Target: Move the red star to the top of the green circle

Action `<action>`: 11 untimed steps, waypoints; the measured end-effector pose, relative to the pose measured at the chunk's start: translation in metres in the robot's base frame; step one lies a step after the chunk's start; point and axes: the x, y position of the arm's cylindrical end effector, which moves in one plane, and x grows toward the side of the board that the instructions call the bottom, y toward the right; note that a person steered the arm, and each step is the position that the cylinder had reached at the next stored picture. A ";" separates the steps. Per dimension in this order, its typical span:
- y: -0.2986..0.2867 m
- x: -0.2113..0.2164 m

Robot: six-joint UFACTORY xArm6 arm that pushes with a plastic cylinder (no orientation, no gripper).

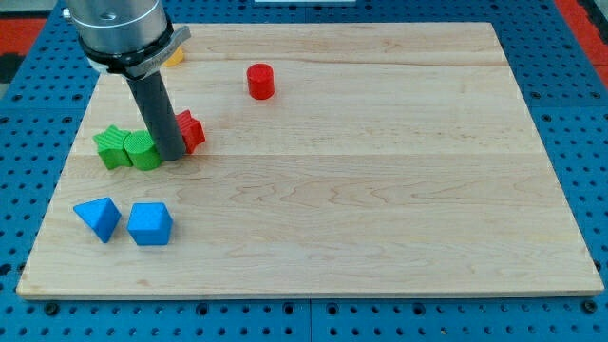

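No gripper here; my tip (174, 155) grasps nothing, resting between the red star (190, 130) on its right and the green circle (144, 151) on its left. The star sits right-far of the circle, not yet directly beyond it.
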 end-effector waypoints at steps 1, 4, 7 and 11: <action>0.011 -0.011; 0.094 -0.051; -0.014 -0.081; 0.191 -0.146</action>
